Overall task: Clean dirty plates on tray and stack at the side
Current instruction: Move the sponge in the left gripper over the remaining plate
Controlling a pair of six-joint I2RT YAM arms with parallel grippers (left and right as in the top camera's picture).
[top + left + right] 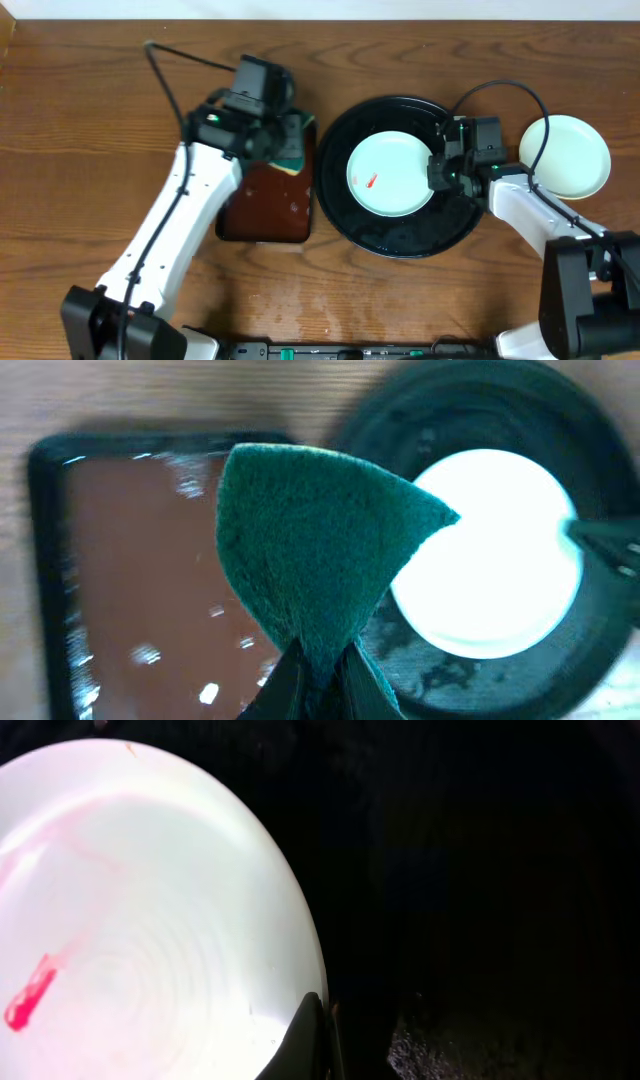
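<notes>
A pale mint-white plate (390, 173) with a small red smear (372, 181) lies in the round black tray (400, 245). My right gripper (438, 172) is shut on this plate's right rim. In the right wrist view one dark finger (305, 1040) lies over the plate's (150, 920) edge, and the smear (30, 992) shows at the left. My left gripper (320, 680) is shut on a green sponge (310, 540), which hangs above the right edge of the brown tray (265, 210), left of the black tray. A second, clean-looking pale plate (565, 155) rests on the table at the right.
The rectangular dark-brown tray (140, 560) holds drops of water. The black tray's floor (480, 680) looks wet around the plate (490, 560). My left arm's black cable (175, 75) loops above the table at the back left.
</notes>
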